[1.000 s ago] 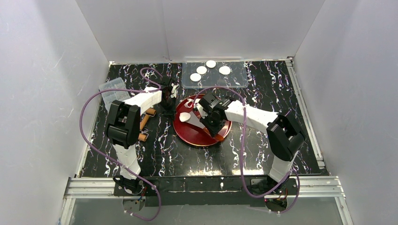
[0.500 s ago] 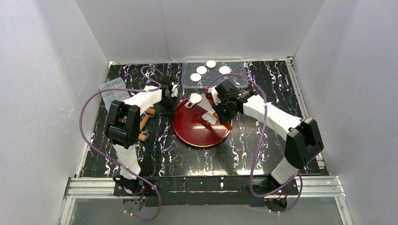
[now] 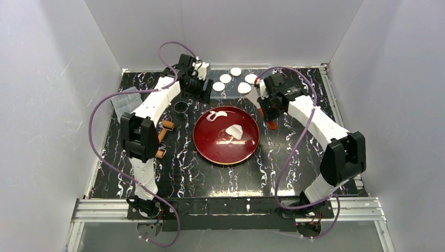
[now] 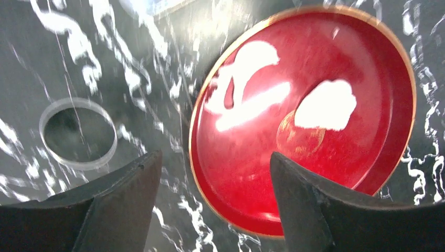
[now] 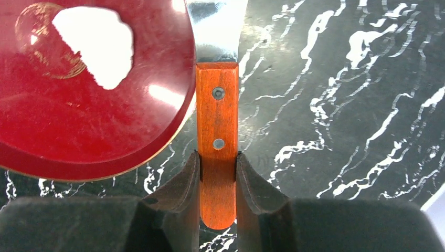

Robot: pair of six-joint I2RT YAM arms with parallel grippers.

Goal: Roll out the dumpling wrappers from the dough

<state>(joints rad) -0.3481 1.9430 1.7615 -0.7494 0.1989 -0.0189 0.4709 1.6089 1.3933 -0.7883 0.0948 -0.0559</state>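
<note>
The right gripper clamps the spatula by its handle; the left gripper gapes empty. At upper centre, a careless swing could gouge the wrappers or knock the plate.

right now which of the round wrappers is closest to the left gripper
The leftmost wrapper of the five, just right of the left gripper; the other four lie farther right.

- Your plate is deep red with a thin gold rim.
- The dough on it is plain white, as are the dumpling wrappers at upper centre.
- The table is black with white marble veining.
- Your spatula has an orange wooden handle, two grey rivets and a silver blade.
</note>
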